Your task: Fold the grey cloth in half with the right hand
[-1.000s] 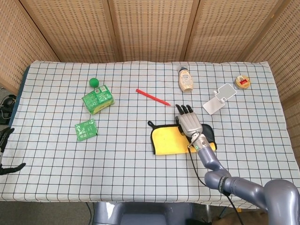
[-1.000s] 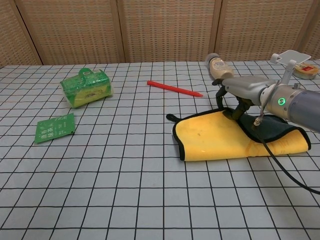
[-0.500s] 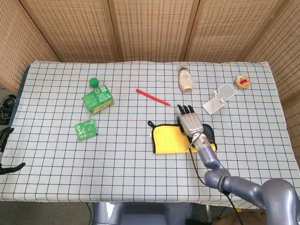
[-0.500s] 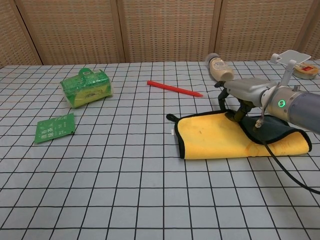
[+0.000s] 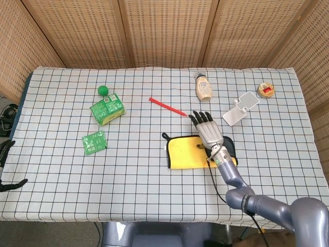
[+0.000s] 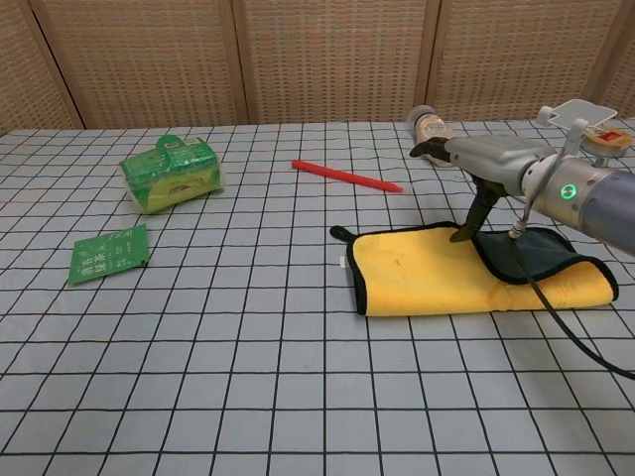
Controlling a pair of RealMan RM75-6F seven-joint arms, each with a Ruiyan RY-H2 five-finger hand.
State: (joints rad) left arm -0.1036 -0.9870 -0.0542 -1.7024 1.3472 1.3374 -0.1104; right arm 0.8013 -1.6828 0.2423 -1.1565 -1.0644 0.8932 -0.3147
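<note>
Right hand (image 5: 207,129) hovers over the grey cloth (image 6: 466,273), fingers apart, seemingly holding nothing. It looks folded already. A clean upward lift should avoid snagging the cloth.

A staged robot test area, not a lived-in room: a worktop (image 5: 61,195) under a blue-and-white checked cover stands against folding wicker screens (image 5: 164,31) that close off the background. Unrelated small props lie scattered across it, among them a green carton (image 5: 107,108), a green ball (image 5: 103,90), a red pen (image 5: 167,106), a sauce bottle (image 5: 203,87) and a cloth (image 5: 198,152). A grey robot arm (image 5: 241,190) reaches over the surface, a cable (image 6: 566,327) trailing from its wrist.
</note>
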